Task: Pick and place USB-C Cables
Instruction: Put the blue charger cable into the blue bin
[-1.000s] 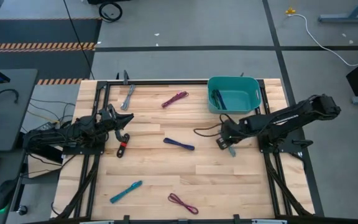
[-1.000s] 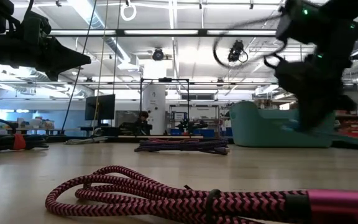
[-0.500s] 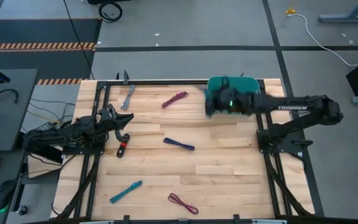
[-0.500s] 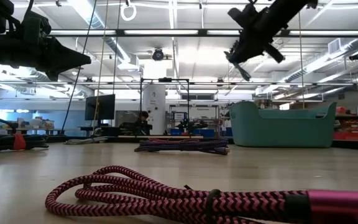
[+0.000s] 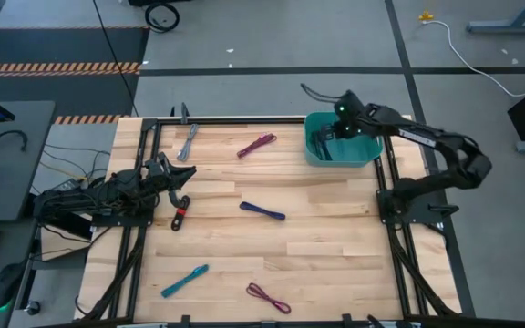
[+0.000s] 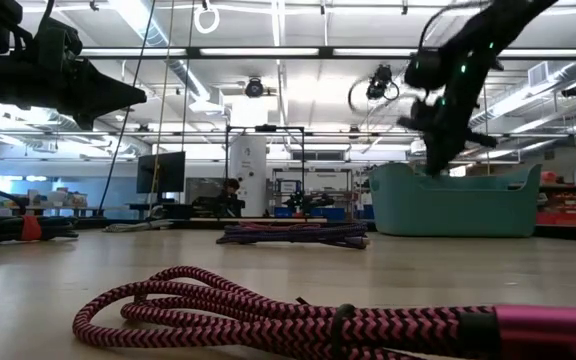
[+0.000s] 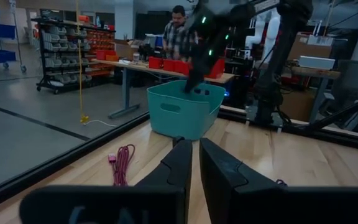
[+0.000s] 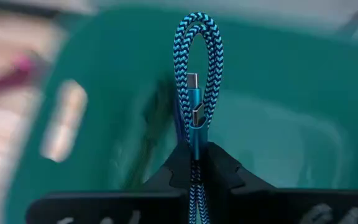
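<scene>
Right gripper (image 8: 191, 163) pinched tight on a blue cable (image 8: 197, 81), poised over the teal bin (image 5: 365, 157) at the table's far right corner; bin walls close around it. Left gripper (image 7: 192, 163) near the left edge, fingers nearly closed, empty. Loose on open wood: magenta cable (image 5: 256, 145), purple cable (image 5: 262, 211), teal cable (image 5: 184, 281), well apart.

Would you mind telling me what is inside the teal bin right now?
In the bin, a dark cable lies along its left wall. The right gripper holds a blue cable above the opening. The arm covers part of the floor, so more may be hidden.
</scene>
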